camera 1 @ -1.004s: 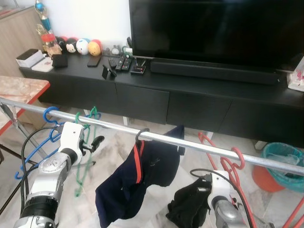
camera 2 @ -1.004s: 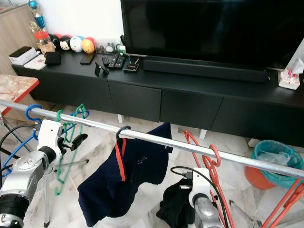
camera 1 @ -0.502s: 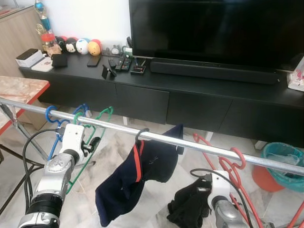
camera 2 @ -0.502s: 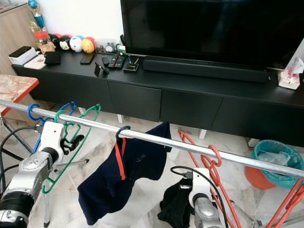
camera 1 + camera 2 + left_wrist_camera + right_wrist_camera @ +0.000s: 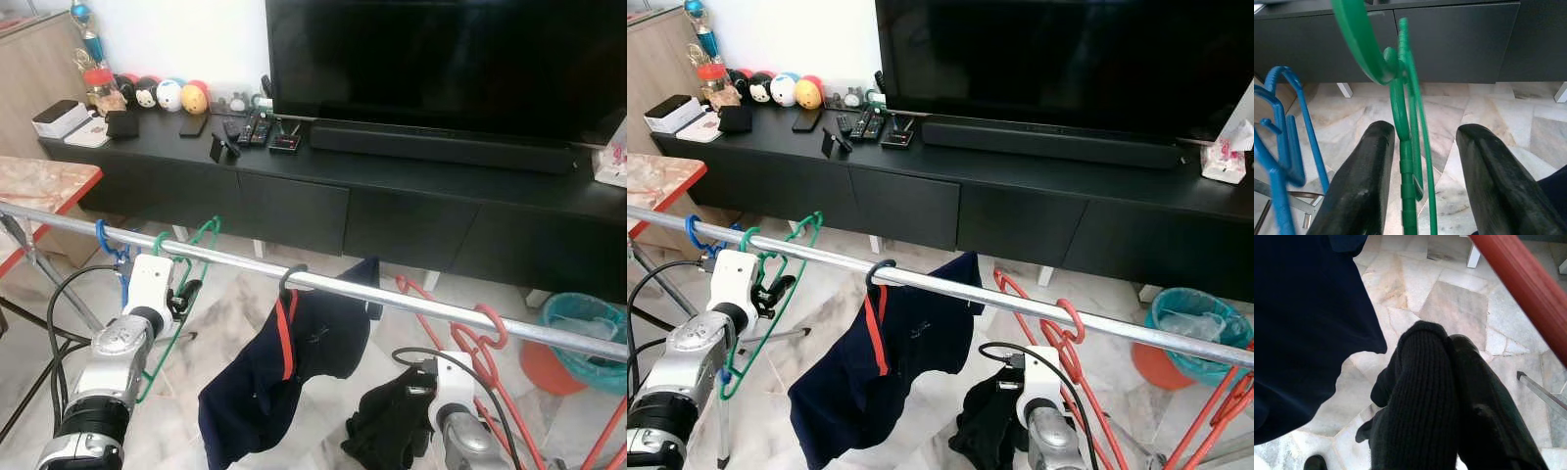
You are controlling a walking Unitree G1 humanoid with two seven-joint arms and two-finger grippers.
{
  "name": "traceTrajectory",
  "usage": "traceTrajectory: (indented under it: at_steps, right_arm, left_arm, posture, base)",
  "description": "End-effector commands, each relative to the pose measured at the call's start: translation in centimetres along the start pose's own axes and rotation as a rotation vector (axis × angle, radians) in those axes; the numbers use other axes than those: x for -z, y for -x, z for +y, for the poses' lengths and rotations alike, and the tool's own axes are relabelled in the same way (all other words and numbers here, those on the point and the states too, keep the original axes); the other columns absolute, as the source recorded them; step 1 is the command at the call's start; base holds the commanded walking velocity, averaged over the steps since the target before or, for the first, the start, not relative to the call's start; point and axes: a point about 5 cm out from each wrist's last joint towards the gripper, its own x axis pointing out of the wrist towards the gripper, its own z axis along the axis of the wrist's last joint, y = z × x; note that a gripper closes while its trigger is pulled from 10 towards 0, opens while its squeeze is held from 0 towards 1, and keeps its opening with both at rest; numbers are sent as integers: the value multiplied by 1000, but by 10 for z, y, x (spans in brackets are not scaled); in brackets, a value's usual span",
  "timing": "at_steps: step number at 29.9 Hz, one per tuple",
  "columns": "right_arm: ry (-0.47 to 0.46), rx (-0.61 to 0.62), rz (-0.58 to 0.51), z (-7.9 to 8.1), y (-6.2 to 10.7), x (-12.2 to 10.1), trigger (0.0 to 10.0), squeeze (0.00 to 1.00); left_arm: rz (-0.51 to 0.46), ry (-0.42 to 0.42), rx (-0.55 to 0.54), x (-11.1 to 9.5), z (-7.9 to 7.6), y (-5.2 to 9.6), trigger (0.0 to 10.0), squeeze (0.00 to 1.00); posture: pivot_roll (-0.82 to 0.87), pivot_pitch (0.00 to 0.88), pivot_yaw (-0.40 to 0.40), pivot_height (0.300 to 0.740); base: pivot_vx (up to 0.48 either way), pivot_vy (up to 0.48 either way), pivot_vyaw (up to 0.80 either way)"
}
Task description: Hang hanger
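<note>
Green hanger [image 5: 179,294] hung by hook on metal rail [image 5: 323,285], beside blue hanger [image 5: 110,250]. Long axis ran steeply down toward 7 o'clock. Left gripper [image 5: 1420,161] nearer arm; fingers [image 5: 1359,181] spread, hanger neck between them, touch not confirmed. Right gripper [image 5: 1459,396] low at 5 o'clock, pinching black knit garment [image 5: 1418,406]. Versus half second earlier: green hanger frame less splayed, closer to rail.

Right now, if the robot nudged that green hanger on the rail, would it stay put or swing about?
The green hanger would probably swing: it hangs from the metal rail by its hook alone. Its thin plastic frame looks light and somewhat springy. The left gripper has open fingers on either side, so nothing steadies it.
</note>
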Motion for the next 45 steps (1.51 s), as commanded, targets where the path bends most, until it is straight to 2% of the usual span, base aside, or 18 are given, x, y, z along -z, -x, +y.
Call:
traceTrajectory:
  at_steps: [1, 5, 8, 36, 41, 43, 45]
  right_arm:
    - [-4, 2, -25, 0, -2, -6, 10000, 0]
    - [-4, 1, -25, 0, -2, -6, 10000, 0]
    - [-2, 1, -24, 0, -2, -6, 10000, 0]
    - [-5, 0, -24, 1, -2, -6, 10000, 0]
    - [-5, 0, -25, 1, -2, -6, 10000, 0]
    - [-6, -1, -25, 1, -2, -6, 10000, 0]
    - [-8, -2, -25, 1, -1, -6, 10000, 0]
  left_arm:
    - [-17, 7, -6, -4, 4, -1, 0, 0]
    - [-17, 10, -6, -3, 3, 0, 0, 0]
    - [-14, -20, -14, -2, 4, 0, 0, 0]
    - [-7, -25, 0, 1, 3, 1, 0, 0]
    - [-39, -13, -13, -1, 1, 2, 0, 0]
    - [-53, -36, -33, -2, 1, 3, 0, 0]
    - [-99, -29, -39, -4, 1, 6, 10000, 0]
  posture:
    - [-52, 0, 16, 740]
    - [-52, 0, 16, 740]
    - [-54, 0, 16, 740]
    - [-52, 0, 18, 740]
    - [-52, 0, 18, 740]
    - [-51, 0, 18, 740]
    - [-54, 0, 18, 740]
  base:
    - [0, 0, 0]
    - [0, 0, 0]
    - [0, 0, 0]
    - [0, 0, 0]
    - [0, 0, 0]
    - [0, 0, 0]
    - [0, 0, 0]
